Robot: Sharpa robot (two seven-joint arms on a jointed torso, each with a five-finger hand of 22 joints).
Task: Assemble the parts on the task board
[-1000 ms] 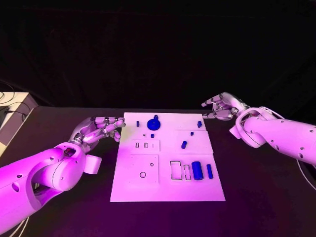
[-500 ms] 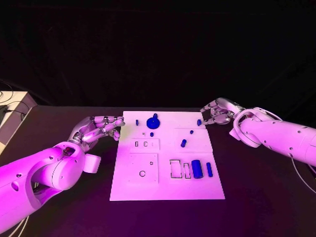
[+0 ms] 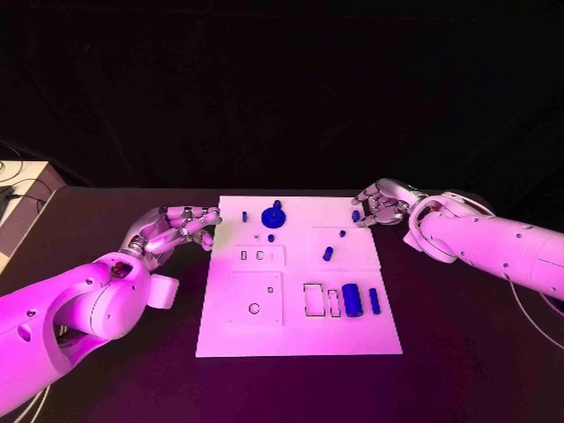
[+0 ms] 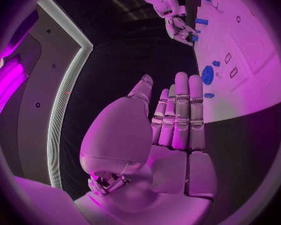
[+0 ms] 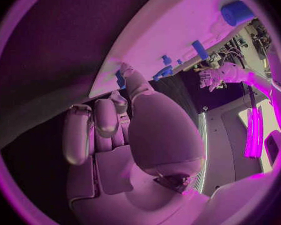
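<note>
The white task board (image 3: 295, 330) lies in the middle of the table with several blue parts on it. A round blue part (image 3: 273, 218) sits near its far edge, and a thick blue cylinder (image 3: 351, 298) and a blue bar (image 3: 374, 301) lie lower right. My right hand (image 3: 382, 204) hovers at the board's far right corner, fingers curled, its fingertips right at a small blue peg (image 3: 354, 215). In the right wrist view the thumb reaches beside that peg (image 5: 119, 80); a grip is not discernible. My left hand (image 3: 174, 227) hovers by the board's left edge, fingers straight (image 4: 178, 115), holding nothing.
More small blue pegs (image 3: 327, 254) stand mid-board, and empty rectangular slots (image 3: 314, 300) show beside the cylinder. A pale table or box (image 3: 3, 220) with cables stands at the far left. Black tabletop (image 3: 460, 352) surrounds the board.
My right hand has come down and toward the board's far right corner, closing in on the small blue peg. The left hand has stayed where it was.
</note>
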